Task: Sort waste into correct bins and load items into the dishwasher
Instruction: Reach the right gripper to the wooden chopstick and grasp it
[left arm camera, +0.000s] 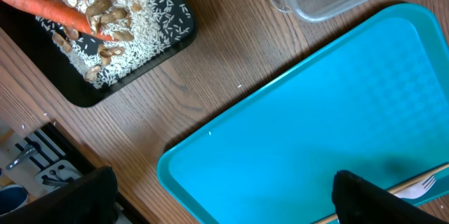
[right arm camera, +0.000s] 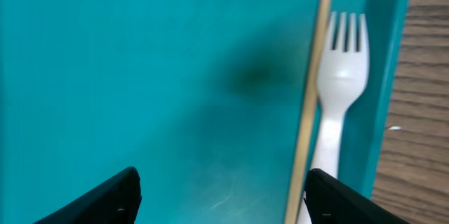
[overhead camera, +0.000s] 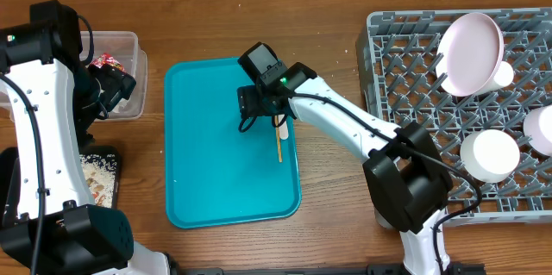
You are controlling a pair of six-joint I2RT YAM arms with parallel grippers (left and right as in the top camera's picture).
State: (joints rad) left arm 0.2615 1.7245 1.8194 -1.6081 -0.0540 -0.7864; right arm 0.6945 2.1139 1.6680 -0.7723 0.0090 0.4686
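Remaining: fork (right arm camera: 342, 83) and thin stick (right arm camera: 312, 90) on the teal tray (overhead camera: 216, 180). Plate (overhead camera: 470, 51) sits in dish rack (overhead camera: 405, 59). Left claw (left arm camera: 224, 203), right claw (right arm camera: 224, 196) released, empty.

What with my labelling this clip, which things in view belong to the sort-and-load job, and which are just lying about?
Job:
fork
carrot
rice
red wrapper
black tray
clear tub
dish rack
plate
bowl

Lying about:
teal tray
wooden stick, role unclear
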